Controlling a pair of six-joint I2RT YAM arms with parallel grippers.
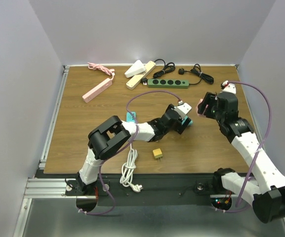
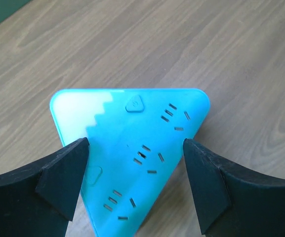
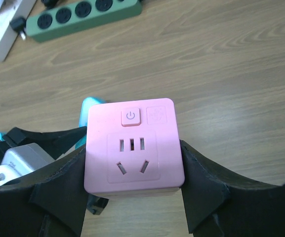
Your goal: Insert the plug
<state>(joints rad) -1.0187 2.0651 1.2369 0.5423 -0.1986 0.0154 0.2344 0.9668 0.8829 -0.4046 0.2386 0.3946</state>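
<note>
One square pink socket (image 3: 134,145), triangular blue socket (image 2: 127,128)

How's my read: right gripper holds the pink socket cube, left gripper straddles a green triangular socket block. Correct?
Not quite: the triangular socket block the left gripper straddles is blue, not green, per the left wrist view. The right gripper does hold the pink socket cube.

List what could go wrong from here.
The pink adapter in the right gripper hides its own prongs, so they may miss the slots of the blue socket block. The left gripper straddles that block; whether it clamps is unclear, so the block may slide. The two wrists are close and could collide.
</note>
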